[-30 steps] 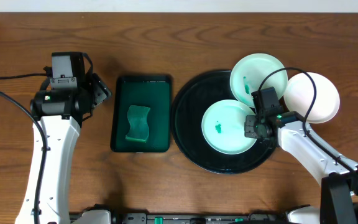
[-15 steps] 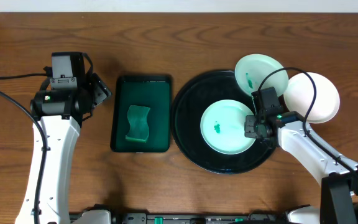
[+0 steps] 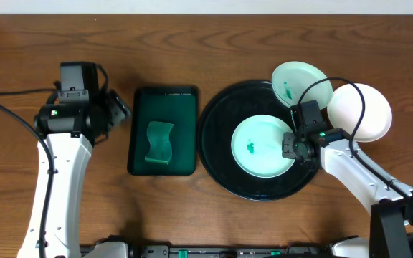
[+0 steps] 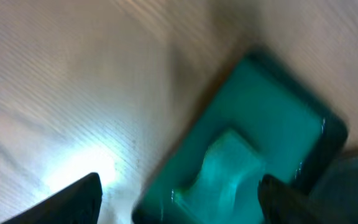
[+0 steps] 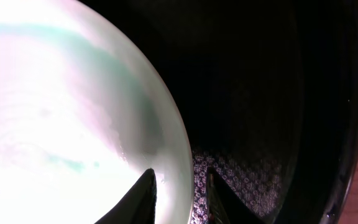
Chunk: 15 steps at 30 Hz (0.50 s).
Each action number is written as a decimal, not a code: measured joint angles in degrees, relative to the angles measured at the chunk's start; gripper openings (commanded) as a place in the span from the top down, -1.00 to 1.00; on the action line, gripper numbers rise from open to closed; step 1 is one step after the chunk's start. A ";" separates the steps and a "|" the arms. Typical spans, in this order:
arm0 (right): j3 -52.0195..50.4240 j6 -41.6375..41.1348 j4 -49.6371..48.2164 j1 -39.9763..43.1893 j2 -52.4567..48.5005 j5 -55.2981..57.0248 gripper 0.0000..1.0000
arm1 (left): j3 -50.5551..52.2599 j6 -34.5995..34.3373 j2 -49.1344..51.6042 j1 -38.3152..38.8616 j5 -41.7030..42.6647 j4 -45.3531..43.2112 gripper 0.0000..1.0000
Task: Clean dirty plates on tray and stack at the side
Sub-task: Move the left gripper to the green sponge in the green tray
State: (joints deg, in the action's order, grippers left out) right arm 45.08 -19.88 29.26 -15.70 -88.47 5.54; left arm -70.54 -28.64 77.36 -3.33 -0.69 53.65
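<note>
Slightly open, right hand (image 5: 179, 186) straddling plate (image 5: 55, 112) rim

A round black tray (image 3: 217, 154) holds one pale green-white plate (image 3: 264, 147) flat near its middle, with a green smear on it. A second plate (image 3: 301, 82), green-marked, overlaps the tray's far rim; a third plate (image 3: 364, 111) — unmarked — lies off the tray, just beside the second.

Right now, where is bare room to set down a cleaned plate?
The table is bare between its near edge and the green tray and black tray, and beyond the green tray. Crowded on the right: smeared plate, white plate, right arm.
</note>
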 measured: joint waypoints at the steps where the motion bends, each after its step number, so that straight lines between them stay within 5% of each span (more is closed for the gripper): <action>1: 0.00 0.00 0.00 0.00 0.00 -0.04 0.50 | 0.00 -0.24 0.00 0.00 1.57 1.79 -0.96; 4: 0.00 0.00 -0.04 0.00 0.00 -0.68 0.52 | 0.02 -0.20 0.00 0.02 6.21 4.79 -0.40; 7: 0.00 0.02 -0.11 0.00 0.00 -1.05 0.60 | 0.61 0.33 0.00 0.72 9.66 4.15 -0.11; 11: 0.00 0.11 -0.22 0.00 0.00 -1.03 0.78 | 2.21 1.99 0.00 5.05 11.04 2.58 -0.09; 15: 0.00 0.11 -0.46 0.02 -0.02 -1.03 0.71 | 2.82 2.49 0.37 9.88 9.25 1.42 -0.10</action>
State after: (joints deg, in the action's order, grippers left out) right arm 45.08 -19.77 28.80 -15.68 -88.49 4.51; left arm -67.72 -26.15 77.73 6.55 8.56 55.07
